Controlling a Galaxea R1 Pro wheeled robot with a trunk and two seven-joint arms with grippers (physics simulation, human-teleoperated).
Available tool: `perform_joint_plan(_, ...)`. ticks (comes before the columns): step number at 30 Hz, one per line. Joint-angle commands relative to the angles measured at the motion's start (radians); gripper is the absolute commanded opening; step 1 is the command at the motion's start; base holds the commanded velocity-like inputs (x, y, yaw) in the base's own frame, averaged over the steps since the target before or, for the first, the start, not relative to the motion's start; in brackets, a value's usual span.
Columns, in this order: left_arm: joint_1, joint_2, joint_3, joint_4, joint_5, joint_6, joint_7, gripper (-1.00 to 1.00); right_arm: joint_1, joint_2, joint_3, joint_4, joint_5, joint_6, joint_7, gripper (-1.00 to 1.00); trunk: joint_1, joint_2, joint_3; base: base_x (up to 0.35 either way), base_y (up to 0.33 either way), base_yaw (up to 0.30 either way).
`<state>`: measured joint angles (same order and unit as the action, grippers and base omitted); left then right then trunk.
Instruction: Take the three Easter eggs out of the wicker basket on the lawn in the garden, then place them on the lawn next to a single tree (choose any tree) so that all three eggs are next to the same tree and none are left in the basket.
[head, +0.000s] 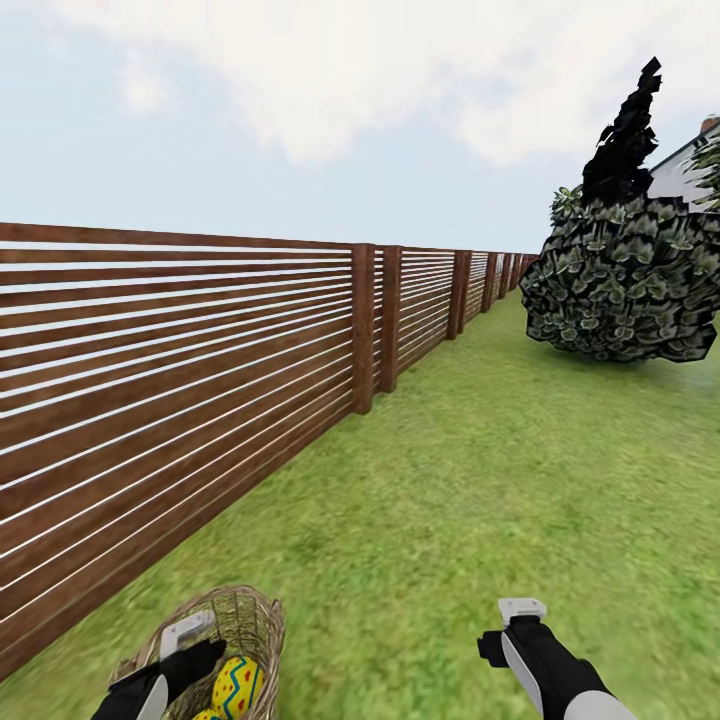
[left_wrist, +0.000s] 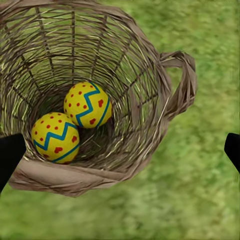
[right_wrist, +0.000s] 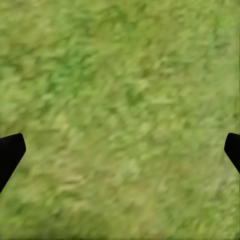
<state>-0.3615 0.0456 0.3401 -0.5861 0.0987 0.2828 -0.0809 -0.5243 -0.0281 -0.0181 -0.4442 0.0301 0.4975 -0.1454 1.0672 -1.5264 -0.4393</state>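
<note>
Low in the head view, left gripper (head: 185, 640) above the tan-brown open-weave wicker basket (head: 250, 615) on the green mottled lawn (head: 480, 480), near the brown horizontal-slat wooden fence (head: 180, 370); jaws spread wide, gripping nothing. Inside the basket, two bright yellow Easter eggs with blue zigzags and red dots (left_wrist: 87, 104), (left_wrist: 55, 137), touching; third egg unseen. Right gripper (head: 520, 625) over bare grass, fingers equally wide apart and empty, with a dark leafy bush (head: 625, 280) well beyond.

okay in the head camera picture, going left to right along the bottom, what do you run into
Left gripper → wicker basket holding an egg → bare lawn → right gripper.
</note>
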Motion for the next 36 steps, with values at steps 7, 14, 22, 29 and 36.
perform_joint_plan(7, 0.000, 0.005, 0.004, -0.010, 0.008, 0.013, 0.003, 1.00, 0.000, 0.000, -0.002, 0.001, 0.004, 0.006, 0.000, 1.00, 0.000, -0.001, -0.001, 0.226, 0.000, 0.000)
perform_joint_plan(14, 0.000, 0.091, -0.004, -0.071, -0.002, 0.173, -0.005, 1.00, 0.000, -0.001, -0.002, 0.001, 0.004, 0.006, 0.000, 1.00, 0.000, -0.001, -0.001, 0.088, 0.000, 0.000)
perform_joint_plan(22, 0.000, 0.121, -0.011, -0.064, -0.059, 0.291, 0.003, 1.00, 0.000, -0.004, -0.003, 0.002, 0.002, 0.008, 0.000, 1.00, 0.000, -0.001, -0.001, 0.001, 0.000, 0.000)
perform_joint_plan(29, 0.000, 0.124, -0.001, -0.123, -0.238, 0.476, -0.001, 1.00, 0.000, -0.009, -0.005, 0.010, 0.001, 0.007, -0.002, 1.00, 0.000, -0.001, -0.001, 0.000, 0.000, 0.000)
perform_joint_plan(36, 0.000, 0.122, 0.000, -0.151, -0.246, 0.506, -0.002, 1.00, 0.000, -0.004, -0.003, 0.012, 0.003, 0.007, -0.002, 1.00, 0.000, -0.001, -0.001, 0.000, 0.000, 0.000)
